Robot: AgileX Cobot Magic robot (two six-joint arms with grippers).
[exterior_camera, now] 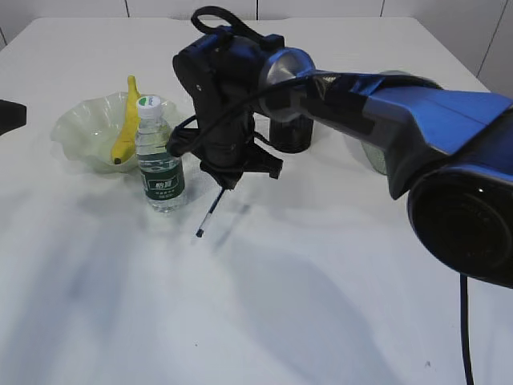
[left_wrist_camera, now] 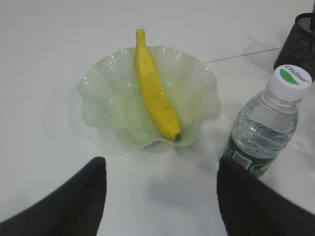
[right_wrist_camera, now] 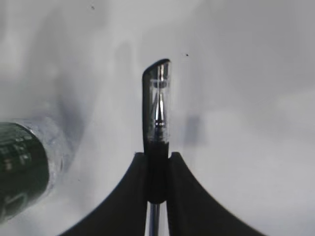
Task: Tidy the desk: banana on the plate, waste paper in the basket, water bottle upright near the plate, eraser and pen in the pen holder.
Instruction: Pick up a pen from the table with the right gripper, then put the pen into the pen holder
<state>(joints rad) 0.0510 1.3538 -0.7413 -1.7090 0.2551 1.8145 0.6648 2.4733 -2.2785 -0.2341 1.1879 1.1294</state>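
1. The pen [right_wrist_camera: 156, 123] hung pinched in our right tool [exterior_camera: 228, 172], tip low over the counter [exterior_camera: 304, 305].
2. Beside that tool stood the water bottle [exterior_camera: 159, 156]; a swing risked toppling it.
3. Beyond waited the pen holder [exterior_camera: 290, 132].
4. Our left tool [left_wrist_camera: 160, 196] gaped wide, empty.
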